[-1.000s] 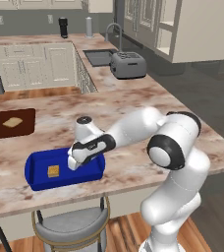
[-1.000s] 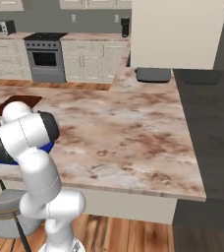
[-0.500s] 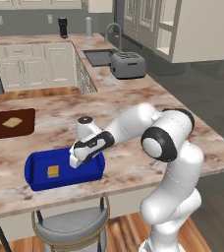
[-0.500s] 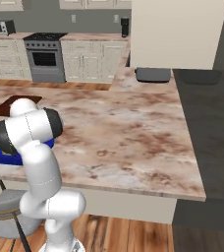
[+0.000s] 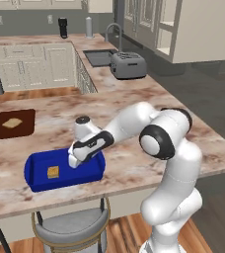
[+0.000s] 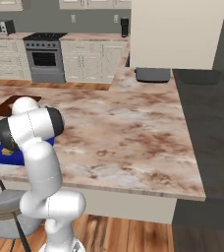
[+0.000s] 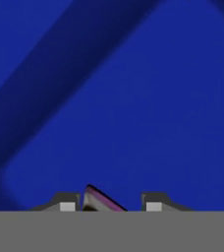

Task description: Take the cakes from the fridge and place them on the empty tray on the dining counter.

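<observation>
A: How is the gripper [image 7: 111, 205] seen to be set?

B: In the hand view its two tips are parted, with the pinkish wedge [image 7: 98, 201] standing between them, nearer one tip, a gap showing toward the other; whether the wedge is pinched or already let go cannot be told.

A: And where is it held?

B: It is lowered into the blue tray [image 5: 87, 176], close above the floor, presumably so that the piece need not be dropped from any height; from the left base view the hand is seen bent down over the tray's right half.

A: Is the other cake accounted for?

B: The tan square cake [image 5: 53, 172] is seen resting on the tray's floor, left of the hand and apart from it; room is thus left for the wedge beside it.

A: And the tray itself?

B: It is laid near the front edge of the dining counter [image 5: 149, 143], above a grey stool [image 5: 70, 227]; the brown board [image 5: 11, 124] with its flat slice is set well apart, farther back.

A: What is judged to remain?

B: Only that the wedge be left standing and the hand be lifted clear.
</observation>
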